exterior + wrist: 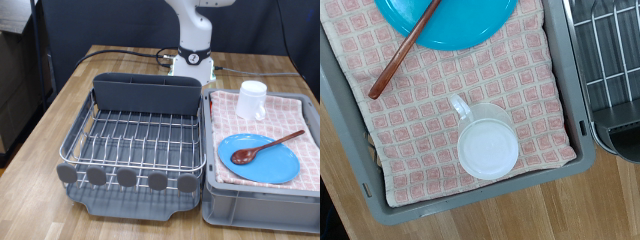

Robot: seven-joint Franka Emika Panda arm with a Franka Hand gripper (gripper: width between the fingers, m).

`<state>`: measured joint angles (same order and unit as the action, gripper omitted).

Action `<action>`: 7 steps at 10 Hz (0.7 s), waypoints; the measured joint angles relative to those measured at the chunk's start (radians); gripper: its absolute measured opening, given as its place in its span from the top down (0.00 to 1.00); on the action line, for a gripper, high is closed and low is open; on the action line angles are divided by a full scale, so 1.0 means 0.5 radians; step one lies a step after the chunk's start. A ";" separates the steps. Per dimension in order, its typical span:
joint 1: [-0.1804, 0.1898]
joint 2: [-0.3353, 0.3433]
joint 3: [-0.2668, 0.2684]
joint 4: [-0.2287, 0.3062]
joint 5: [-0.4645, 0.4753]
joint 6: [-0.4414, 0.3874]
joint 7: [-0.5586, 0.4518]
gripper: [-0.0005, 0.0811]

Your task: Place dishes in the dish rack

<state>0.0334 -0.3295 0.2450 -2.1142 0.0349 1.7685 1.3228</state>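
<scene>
None of three dishes racked: mug [487,143], plate [448,20] and spoon [404,50] lying in crate [340,110] at worktop's right edge; dish rack [130,140] beside. Gripper out of view, pincer fully open. Advisable: descending squarely over mug rim, clear of handle.

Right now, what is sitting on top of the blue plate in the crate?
The wooden spoon lies across the blue plate, bowl on the plate, handle reaching past its rim over the pink checked cloth. The plate hides the cloth beneath it. The gripper is not in view.
</scene>
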 joint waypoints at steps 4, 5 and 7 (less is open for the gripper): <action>0.000 0.032 0.056 0.002 -0.028 0.040 0.228 0.01; 0.001 0.058 0.089 0.009 -0.032 0.067 0.306 0.01; 0.002 0.107 0.150 0.019 -0.038 0.133 0.410 0.01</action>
<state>0.0343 -0.2763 0.3199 -2.1045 0.0160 1.8350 1.5278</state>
